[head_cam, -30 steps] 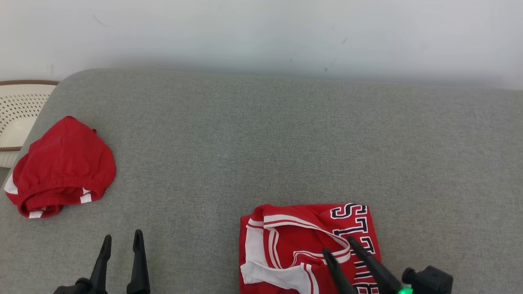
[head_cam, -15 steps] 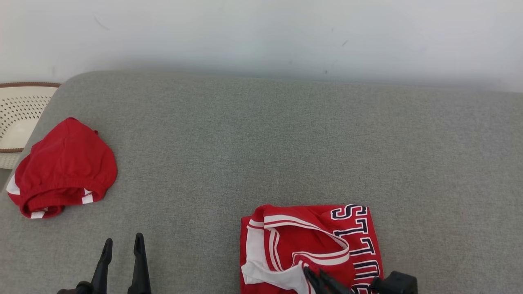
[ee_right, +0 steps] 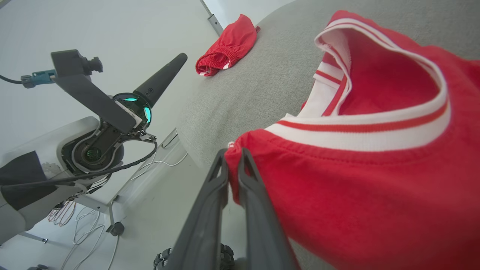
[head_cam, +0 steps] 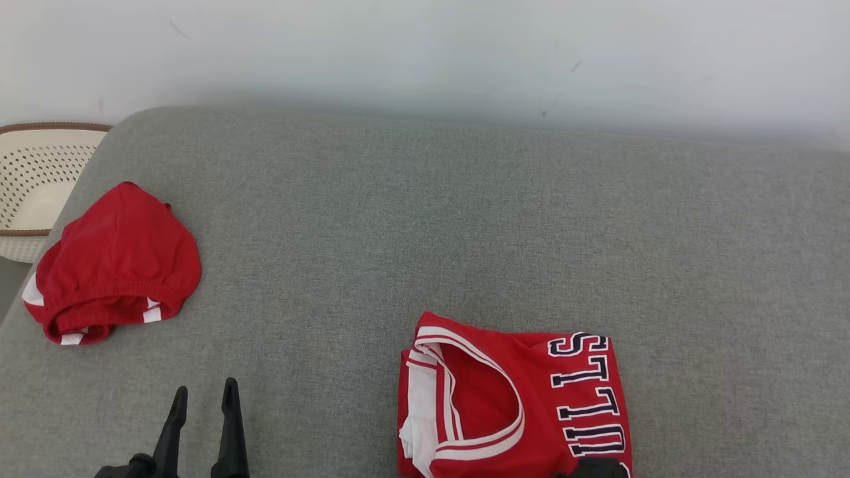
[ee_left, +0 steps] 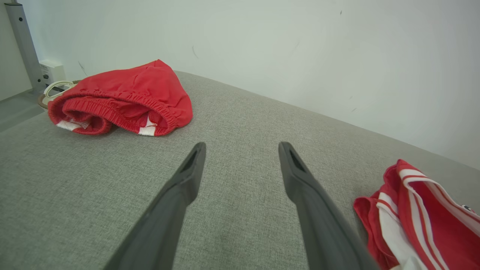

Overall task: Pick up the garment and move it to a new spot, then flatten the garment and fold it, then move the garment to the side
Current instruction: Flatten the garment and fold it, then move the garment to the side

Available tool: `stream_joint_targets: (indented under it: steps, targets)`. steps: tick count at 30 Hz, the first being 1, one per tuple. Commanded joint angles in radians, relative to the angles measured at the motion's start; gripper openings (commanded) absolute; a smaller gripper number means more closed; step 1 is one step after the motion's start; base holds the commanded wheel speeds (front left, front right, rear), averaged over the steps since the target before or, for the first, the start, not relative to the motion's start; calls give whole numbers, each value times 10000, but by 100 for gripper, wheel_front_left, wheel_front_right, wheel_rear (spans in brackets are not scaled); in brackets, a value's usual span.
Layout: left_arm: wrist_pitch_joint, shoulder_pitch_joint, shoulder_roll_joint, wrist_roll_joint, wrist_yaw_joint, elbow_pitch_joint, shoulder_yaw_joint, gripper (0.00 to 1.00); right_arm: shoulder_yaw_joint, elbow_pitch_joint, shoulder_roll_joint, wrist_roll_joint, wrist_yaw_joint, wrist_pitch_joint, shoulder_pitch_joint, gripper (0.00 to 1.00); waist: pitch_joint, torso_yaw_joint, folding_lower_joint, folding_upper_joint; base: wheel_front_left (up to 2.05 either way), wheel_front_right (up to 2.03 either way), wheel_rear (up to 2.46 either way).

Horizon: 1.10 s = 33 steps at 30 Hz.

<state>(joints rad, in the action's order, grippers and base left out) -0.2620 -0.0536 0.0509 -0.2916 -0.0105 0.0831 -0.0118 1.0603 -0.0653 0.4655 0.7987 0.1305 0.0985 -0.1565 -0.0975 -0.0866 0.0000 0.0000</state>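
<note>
The garment is a red jersey (head_cam: 518, 398) with white-trimmed neckline and dark lettering, lying folded on the grey cushion (head_cam: 425, 232) at the near right. My right gripper (ee_right: 233, 155) is shut on the jersey's (ee_right: 375, 187) near edge, pinching a fold of red cloth between its fingertips. A dark part of that arm (head_cam: 591, 468) pokes in at the head view's bottom edge. My left gripper (head_cam: 204, 388) stands open and empty at the near left, above bare cushion (ee_left: 240, 210), well left of the jersey (ee_left: 420, 217).
Bunched red shorts (head_cam: 113, 265) with white stripes lie at the cushion's far left (ee_left: 123, 97). A perforated cream basket (head_cam: 33, 172) stands beyond that left edge. A pale wall (head_cam: 425, 53) runs behind. The cushion's front edge drops to floor with cables (ee_right: 150, 168).
My right gripper has shut and drawn back to the bottom edge, taking the jersey's near edge with it; the neckline has opened out. The head camera shifted slightly. The left gripper stayed put.
</note>
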Motion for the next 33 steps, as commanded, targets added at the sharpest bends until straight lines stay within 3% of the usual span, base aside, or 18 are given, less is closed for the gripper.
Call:
stream_joint_targets:
  steps: [1,2,3,4,10,14,18,26,33]
  targets:
    - [-41,-56,-1,-74,30,50,6,100,284,-24,77,363,5,103,-266,27,-5,-37,0,0,0,0,0]
    - [-41,-46,-1,-55,30,76,10,100,387,-39,95,468,5,223,-376,75,1,-43,0,0,0,0,0]
    - [-41,-46,-1,-55,30,76,10,100,387,-39,95,468,5,223,-376,75,1,-43,0,0,0,0,0]
    - [-41,-40,-1,-45,35,89,13,100,483,-44,100,649,5,301,-425,100,9,-46,0,0,0,0,0]
    - [-41,78,-1,-29,53,100,91,100,769,-495,259,1613,5,1068,-853,100,119,9,0,0,0,0,0]
    - [-41,175,0,-16,51,44,126,100,411,-610,410,1502,5,1457,-993,100,218,82,0,0,0,0,0]
    - [-41,241,0,11,25,-51,166,100,-1108,211,315,468,5,1651,-620,100,294,161,0,0,0,0,0]
    - [-41,386,0,121,-94,-240,215,100,-4525,1437,-682,-1899,5,1668,572,100,327,257,0,0,0,0,0]
    - [-41,286,0,192,-170,-337,183,100,-6256,2507,-1570,-3348,5,620,1117,100,244,332,0,0,0,0,0]
